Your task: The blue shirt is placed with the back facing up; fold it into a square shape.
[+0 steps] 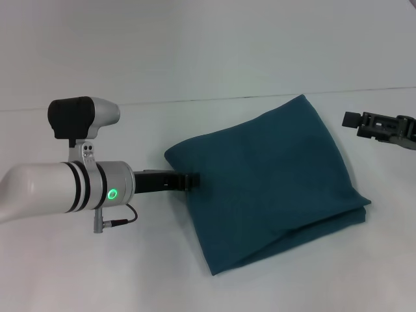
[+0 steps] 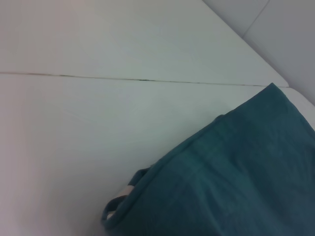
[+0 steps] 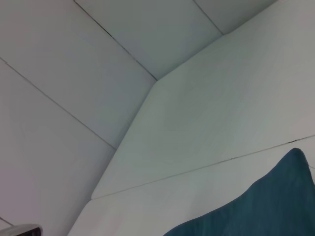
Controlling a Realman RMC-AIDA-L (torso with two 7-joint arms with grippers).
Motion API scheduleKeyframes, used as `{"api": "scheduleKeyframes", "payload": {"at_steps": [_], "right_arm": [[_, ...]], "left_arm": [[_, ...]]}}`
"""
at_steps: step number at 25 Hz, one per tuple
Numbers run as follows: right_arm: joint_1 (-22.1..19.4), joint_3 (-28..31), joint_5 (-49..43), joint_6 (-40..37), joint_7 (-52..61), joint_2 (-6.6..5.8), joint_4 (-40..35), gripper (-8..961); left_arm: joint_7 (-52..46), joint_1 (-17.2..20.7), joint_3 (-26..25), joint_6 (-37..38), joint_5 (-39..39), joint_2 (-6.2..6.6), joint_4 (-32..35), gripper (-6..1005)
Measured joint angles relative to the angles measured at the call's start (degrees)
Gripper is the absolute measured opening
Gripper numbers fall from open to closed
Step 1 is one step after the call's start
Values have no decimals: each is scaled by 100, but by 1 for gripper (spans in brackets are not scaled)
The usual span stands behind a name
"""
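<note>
Teal blue shirt (image 1: 270, 185) folded, left tool (image 1: 193, 181) touching its edge.

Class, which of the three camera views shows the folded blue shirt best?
The head view: the whole blue shirt lies folded into a rough square, every edge visible, with the left claw at its edge. The left wrist view shows only the far edge with its two corners; the right wrist view shows just a far tip.

The head view looks forward and down over the white worktop (image 1: 195, 58) from above. The left wrist view sits close and low beside the blue shirt (image 2: 236, 182). The right wrist view, seemingly farther off, faces the worktop's far edge. All three share the shirt.
</note>
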Motion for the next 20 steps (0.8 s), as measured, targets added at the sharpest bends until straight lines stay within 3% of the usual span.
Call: {"api": "scheduleKeyframes", "payload": {"at_steps": [9,20], "right_arm": [[-11,72,33,59,-84,84,39,928],[1,250,49,102,-87,302,58,927]], "left_arm": [[1,228,-64,39,49,67,310,52],[-2,691,-299,400,276,456,823,53]]}}
